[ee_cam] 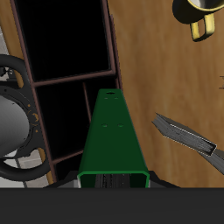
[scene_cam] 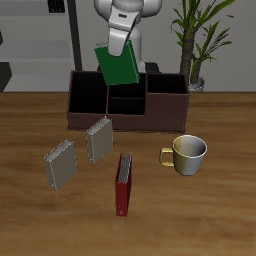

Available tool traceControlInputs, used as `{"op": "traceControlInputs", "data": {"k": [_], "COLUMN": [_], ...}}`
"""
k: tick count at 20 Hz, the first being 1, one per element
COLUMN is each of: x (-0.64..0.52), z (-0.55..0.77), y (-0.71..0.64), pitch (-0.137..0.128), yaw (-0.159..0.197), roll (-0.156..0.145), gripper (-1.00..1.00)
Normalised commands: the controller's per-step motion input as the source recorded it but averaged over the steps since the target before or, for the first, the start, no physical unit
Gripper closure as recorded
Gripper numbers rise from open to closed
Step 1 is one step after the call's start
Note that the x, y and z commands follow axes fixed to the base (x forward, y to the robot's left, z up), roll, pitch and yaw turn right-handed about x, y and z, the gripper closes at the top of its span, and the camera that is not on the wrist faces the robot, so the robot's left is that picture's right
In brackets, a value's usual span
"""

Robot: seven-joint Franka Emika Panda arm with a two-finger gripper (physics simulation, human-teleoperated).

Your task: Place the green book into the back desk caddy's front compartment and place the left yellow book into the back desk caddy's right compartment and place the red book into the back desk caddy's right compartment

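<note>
My gripper (scene_cam: 124, 46) is shut on the top edge of the green book (scene_cam: 118, 64), which hangs tilted in the air above the back desk caddy (scene_cam: 150, 121), over its middle part. In the wrist view the green book (ee_cam: 112, 131) runs out from the gripper, with the caddy's dark open sections (ee_cam: 70, 44) beyond and beside it. The left yellow book (scene_cam: 99, 140) stands on the table to the front left of the caddy. Nearer the table's front edge, the slim red book (scene_cam: 123, 184) rests on the wood.
A second yellow book (scene_cam: 60, 165) stands near the first. A cream mug (scene_cam: 187, 152) sits on the table in front of the caddy's end nearest the potted plant (scene_cam: 195, 45). The mug (ee_cam: 197, 17) and one book's edge (ee_cam: 188, 138) show in the wrist view.
</note>
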Motion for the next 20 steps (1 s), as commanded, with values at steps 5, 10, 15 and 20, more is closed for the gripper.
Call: {"op": "traceControlInputs", "data": {"k": [5, 10, 15, 20], "x": [0.04, 0.09, -0.01, 0.03], "z": [-0.12, -0.24, -0.16, -0.01], "y": [0.08, -0.06, -0.08, 0.04], "pitch": [0.023, 0.093, 0.052, 0.025], "yaw": [0.047, -0.006, 0.02, 0.077], "roll": [0.006, -0.015, -0.02, -0.037], "gripper": [1.0, 1.0, 1.0, 1.0]}}
